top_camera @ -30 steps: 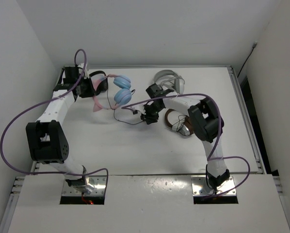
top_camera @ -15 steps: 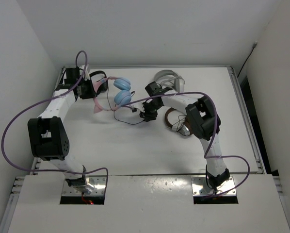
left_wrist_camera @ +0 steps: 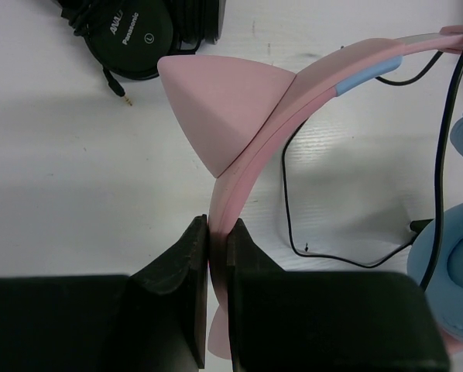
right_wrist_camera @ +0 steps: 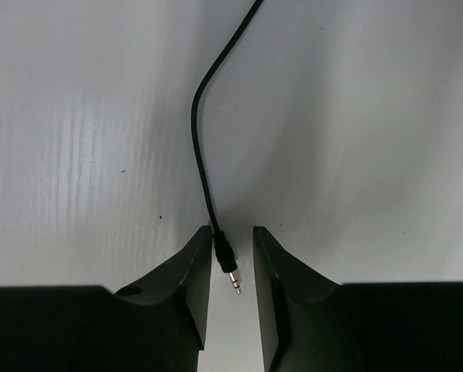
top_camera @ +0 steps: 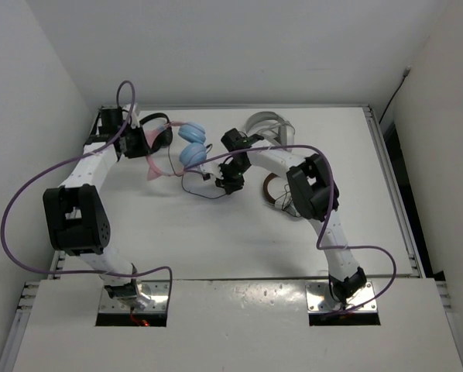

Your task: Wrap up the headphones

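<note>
The over-ear headphones with round light-blue cups and a pink headband [top_camera: 191, 153] lie at the far left of the white table [top_camera: 216, 240]. The headband is pinched in the left gripper [left_wrist_camera: 217, 232]. Just behind lies the small black headphone pair [left_wrist_camera: 135, 35]. The thin black cable [top_camera: 200, 190] trails nearer and rightward, and its plug [right_wrist_camera: 230, 271] sits between the parted fingers of the right gripper [right_wrist_camera: 231, 236]. Right of that arm lies the brown headphone pair [top_camera: 269, 192], and behind it the grey-white headset [top_camera: 270, 124].

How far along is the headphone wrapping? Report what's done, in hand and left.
Done: the left claw is shut on the pink headband of the headphones. In hand: the right claw stands open around the plug, not yet pinching it. Left: all the winding. The cable lies loose on the table, with no turns visible around the headphones.
</note>
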Controlling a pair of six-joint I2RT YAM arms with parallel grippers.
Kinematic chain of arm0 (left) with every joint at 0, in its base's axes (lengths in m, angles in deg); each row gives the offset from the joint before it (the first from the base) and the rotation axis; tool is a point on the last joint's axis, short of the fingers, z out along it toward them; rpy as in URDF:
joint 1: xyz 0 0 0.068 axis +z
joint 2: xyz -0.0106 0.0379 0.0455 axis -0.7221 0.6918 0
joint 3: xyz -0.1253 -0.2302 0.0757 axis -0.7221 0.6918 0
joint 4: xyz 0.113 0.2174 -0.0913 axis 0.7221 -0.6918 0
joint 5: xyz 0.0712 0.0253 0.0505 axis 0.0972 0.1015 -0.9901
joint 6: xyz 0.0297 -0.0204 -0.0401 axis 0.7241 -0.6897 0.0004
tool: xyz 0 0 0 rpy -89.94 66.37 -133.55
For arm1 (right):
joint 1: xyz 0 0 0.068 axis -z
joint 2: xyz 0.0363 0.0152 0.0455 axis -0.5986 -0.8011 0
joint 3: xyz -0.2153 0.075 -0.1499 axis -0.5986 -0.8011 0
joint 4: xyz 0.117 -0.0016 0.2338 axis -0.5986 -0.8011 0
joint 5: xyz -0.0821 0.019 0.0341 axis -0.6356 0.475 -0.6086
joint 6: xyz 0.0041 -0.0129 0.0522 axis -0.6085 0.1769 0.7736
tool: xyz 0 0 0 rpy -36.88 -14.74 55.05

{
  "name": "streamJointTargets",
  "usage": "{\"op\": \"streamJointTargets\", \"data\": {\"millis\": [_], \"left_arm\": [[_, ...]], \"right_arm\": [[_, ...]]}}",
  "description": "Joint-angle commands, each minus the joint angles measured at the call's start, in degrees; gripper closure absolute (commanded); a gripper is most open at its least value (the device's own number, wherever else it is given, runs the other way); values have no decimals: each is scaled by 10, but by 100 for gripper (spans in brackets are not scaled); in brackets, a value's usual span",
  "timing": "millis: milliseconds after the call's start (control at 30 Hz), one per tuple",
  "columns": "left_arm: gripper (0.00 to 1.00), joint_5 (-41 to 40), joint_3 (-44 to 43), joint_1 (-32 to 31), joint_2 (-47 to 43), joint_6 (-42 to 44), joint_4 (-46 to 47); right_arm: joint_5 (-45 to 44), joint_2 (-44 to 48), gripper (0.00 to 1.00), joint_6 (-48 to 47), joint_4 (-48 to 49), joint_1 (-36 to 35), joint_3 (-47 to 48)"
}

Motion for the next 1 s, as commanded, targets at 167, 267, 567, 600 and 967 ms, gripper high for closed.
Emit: {"op": "streamJointTargets", "data": {"millis": [167,267,567,600,967], "left_arm": [[100,47,-20,21,2,-8,25],[100,52,-20,21,7,-8,25],[100,58,-25,26,7,-8,20],[100,58,-25,26,7,-8,20],[100,46,-11,26,-12,-22,20]], "right_arm": [[-17,-51,73,-38,-109,2,19],[-23,-46,73,-39,-92,7,7],[-61,-65,81,-39,-114,-6,23],[-69,-71,89,-39,-114,-6,28],[-50,10,100,12,-75,-13,-42]]}}
